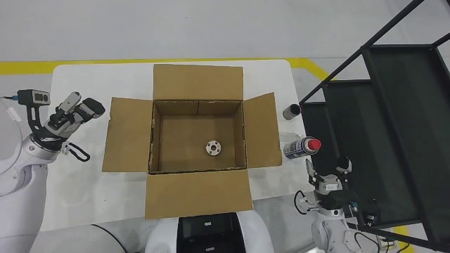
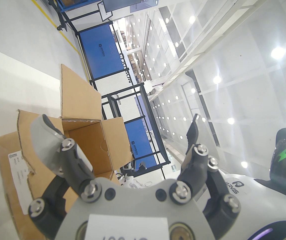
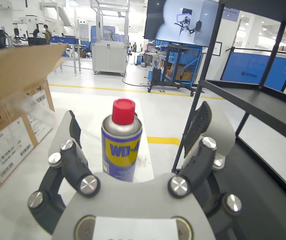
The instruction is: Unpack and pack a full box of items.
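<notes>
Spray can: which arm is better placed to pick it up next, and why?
Right, most likely. The right gripper is open and close to the spray can, which stands straight ahead of it. The left gripper is open too, but sits on the far side of the box.

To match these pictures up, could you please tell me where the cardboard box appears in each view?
Top view: the cardboard box, flaps open, sits midway on the table.
Left wrist view: the box lies beyond a grey finger of the left gripper, opening visible.
Right wrist view: the box stands apart from the spray can, labelled side showing.
Shared landmark: the yellow floor line.
</notes>
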{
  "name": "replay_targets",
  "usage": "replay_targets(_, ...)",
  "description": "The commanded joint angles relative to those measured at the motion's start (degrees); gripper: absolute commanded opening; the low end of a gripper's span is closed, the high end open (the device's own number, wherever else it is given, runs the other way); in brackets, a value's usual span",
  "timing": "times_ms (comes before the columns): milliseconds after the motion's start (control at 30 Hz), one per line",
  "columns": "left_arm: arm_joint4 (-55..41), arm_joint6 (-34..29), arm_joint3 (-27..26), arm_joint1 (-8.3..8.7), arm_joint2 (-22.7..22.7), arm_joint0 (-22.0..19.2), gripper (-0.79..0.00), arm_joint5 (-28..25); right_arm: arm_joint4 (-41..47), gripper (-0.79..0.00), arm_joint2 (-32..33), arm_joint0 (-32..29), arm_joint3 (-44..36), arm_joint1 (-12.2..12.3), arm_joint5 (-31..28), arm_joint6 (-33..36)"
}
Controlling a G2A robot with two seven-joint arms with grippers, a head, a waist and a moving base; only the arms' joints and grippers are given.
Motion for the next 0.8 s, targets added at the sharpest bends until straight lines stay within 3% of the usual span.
replay_targets(0,0.0,0.01,0.0,0.0,0.0,0.0,0.0,0.0,-0.44,0.0,0.48,-1.85,-5.53,0.18,-0.81,3.14)
replay_targets(333,0.0,0.01,0.0,0.0,0.0,0.0,0.0,0.0,0.02,0.0,2.62,-3.4,-23.01,1.05,-6.79,22.16)
replay_targets(467,0.0,0.01,0.0,0.0,0.0,0.0,0.0,0.0,-2.37,0.0,3.37,-3.39,-27.97,1.25,-5.44,24.71)
replay_targets(600,0.0,0.01,0.0,0.0,0.0,0.0,0.0,0.0,-6.41,0.0,3.69,-1.9,-31.28,2.02,-11.82,32.25)
replay_targets(667,0.0,0.01,0.0,0.0,0.0,0.0,0.0,0.0,-3.07,0.0,3.19,-0.83,-32.68,2.33,-18.98,31.74)
replay_targets(767,0.0,0.01,0.0,0.0,0.0,0.0,0.0,0.0,-5.89,0.0,4.8,-0.22,-33.49,2.74,-19.9,32.32)
